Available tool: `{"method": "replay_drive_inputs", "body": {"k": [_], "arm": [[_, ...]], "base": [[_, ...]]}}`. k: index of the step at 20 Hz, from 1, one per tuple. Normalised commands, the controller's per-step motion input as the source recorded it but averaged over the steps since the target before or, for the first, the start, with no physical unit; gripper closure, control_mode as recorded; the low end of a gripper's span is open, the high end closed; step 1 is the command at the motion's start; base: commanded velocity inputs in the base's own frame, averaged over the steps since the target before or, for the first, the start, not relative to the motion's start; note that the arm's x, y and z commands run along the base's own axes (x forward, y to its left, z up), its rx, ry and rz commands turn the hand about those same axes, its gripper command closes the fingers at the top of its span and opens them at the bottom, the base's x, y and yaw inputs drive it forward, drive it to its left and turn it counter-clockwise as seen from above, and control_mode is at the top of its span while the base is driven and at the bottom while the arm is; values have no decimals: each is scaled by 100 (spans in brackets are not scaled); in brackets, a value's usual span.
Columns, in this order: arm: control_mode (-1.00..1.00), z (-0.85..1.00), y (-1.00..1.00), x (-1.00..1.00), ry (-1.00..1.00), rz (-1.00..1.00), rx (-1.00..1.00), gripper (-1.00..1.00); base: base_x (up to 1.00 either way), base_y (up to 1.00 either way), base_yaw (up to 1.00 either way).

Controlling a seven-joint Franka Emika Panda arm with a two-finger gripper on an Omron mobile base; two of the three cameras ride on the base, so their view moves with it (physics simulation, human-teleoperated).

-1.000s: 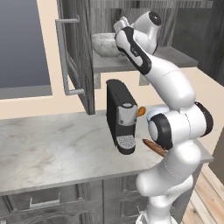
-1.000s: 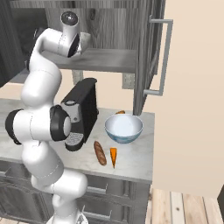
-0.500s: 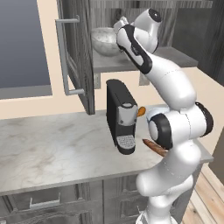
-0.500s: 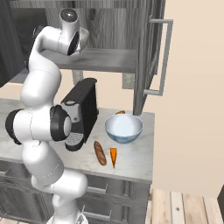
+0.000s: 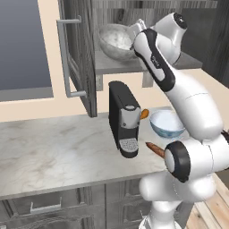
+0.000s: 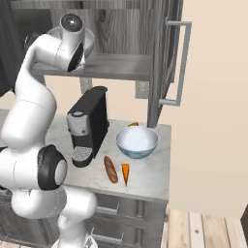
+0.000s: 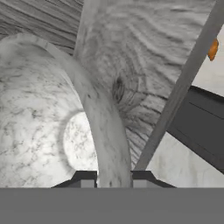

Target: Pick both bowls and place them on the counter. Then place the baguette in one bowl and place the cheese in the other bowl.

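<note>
Your gripper (image 7: 113,178) is clenched on the rim of the grey marbled bowl (image 5: 115,41); in the hand view the rim runs right between the two finger tips, one inside the bowl, one outside. That bowl is lifted off the grey shelf board (image 5: 117,66) inside the open cabinet, up above the coffee machine (image 5: 124,118).

The blue-patterned bowl (image 6: 136,141) is already down on the counter (image 5: 53,150), right of the coffee machine. The baguette (image 6: 111,169) lies near of that bowl, with the cheese wedge (image 6: 125,173) just beside it on the right. A small orange lump (image 6: 133,124) sits behind the bowl.

Risks for you from here:
- It's a pinch on a thin rim with a heavy-looking stone bowl hanging off one side, so the bowl may swing or slip out when moved. Move slow.
- The open cabinet door (image 5: 79,53) is near on the left and the shelf edge is below, so a tilted bowl could clip either on the way out.
- The coffee machine stands right under the exit path; bring the bowl out far enough before lowering.
- Counter space right of the machine is crowded; landing there could knock the baguette or cheese off the near edge. The left side looks safer.
</note>
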Motion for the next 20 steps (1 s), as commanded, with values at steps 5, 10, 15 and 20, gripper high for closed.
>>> {"method": "replay_drive_inputs", "body": {"k": [5, 10, 15, 20], "arm": [[-100, -24, -29, -100, -3, 0, 1, 100], [-100, -58, -2, -100, 0, 8, -3, 100], [-100, -80, 8, -98, 1, 13, -7, 100], [-100, -75, 17, -63, 10, 18, -9, 100]], "base": [[0, 0, 0], [0, 0, 0], [0, 0, 0], [0, 0, 0]]}}
